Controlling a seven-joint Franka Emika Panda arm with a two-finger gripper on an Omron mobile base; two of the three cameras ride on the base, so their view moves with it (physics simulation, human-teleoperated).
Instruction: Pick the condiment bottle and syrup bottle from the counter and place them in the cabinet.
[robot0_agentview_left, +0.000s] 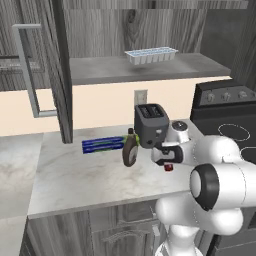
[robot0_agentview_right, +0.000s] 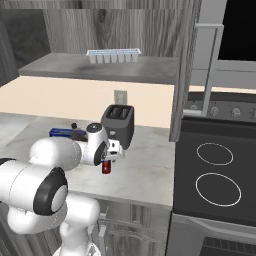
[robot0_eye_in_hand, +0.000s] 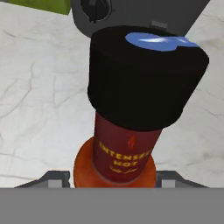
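one counter (robot0_agentview_left: 75, 180), marbled | cabinet (robot0_agentview_left: 150, 70) open | tool (robot0_eye_in_hand: 113, 178) astride condiment bottle (robot0_eye_in_hand: 127, 148), grip unclear

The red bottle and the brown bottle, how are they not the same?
The condiment bottle is small, slim and red; the syrup bottle is bigger, rounder and dark brown. The condiment bottle stands in front of the toaster, with the pincer around it; the syrup bottle stands free at the toaster's side. Both stand on the counter and have dark caps.
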